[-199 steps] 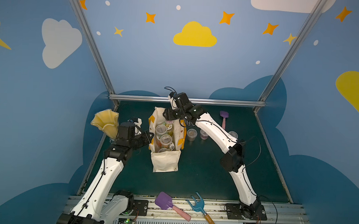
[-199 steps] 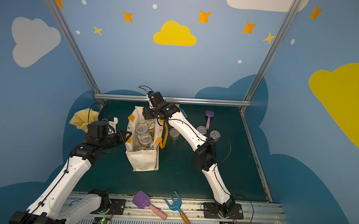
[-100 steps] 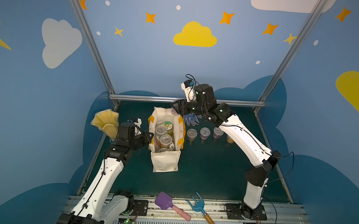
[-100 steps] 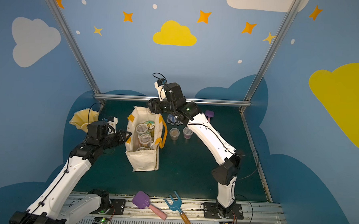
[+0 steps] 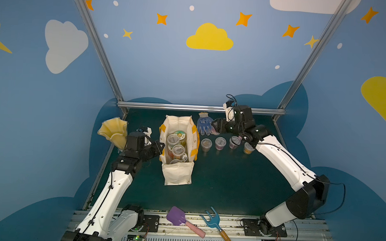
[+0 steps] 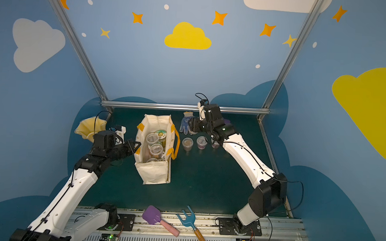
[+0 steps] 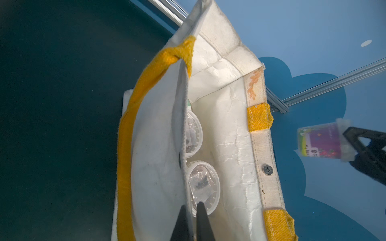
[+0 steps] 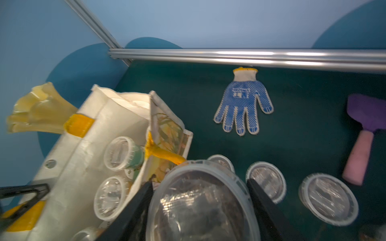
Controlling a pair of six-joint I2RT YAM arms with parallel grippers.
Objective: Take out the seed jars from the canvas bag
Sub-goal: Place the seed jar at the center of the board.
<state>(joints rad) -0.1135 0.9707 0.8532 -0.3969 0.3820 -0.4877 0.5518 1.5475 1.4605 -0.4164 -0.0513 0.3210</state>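
Note:
The cream canvas bag [image 5: 178, 174] [image 6: 155, 170] stands open in mid-table in both top views. Several seed jars [image 5: 178, 150] [image 7: 203, 185] lie inside it. My left gripper [image 5: 160, 146] [image 7: 191, 210] is shut on the bag's left wall [image 7: 179, 125] at the rim. My right gripper [image 5: 215, 129] [image 8: 200, 187] is shut on a clear-lidded seed jar [image 8: 200, 208] with a purple label [image 7: 319, 141], held in the air right of the bag. Below it, several seed jars [image 5: 220, 143] [image 6: 187, 143] stand in a row on the table.
A yellow ruffled vase [image 5: 113, 131] stands behind my left arm. A blue dotted glove [image 5: 205, 123] lies by the back rail [image 5: 199, 108]. A purple spade [image 8: 365, 125] lies right of the glove. Another purple spade [image 5: 183, 220] and a blue fork [image 5: 216, 225] rest on the front rail.
My right arm has lifted out of the bag and swung right with the jar, now hanging over the row of jars. My left arm and the bag have not moved.

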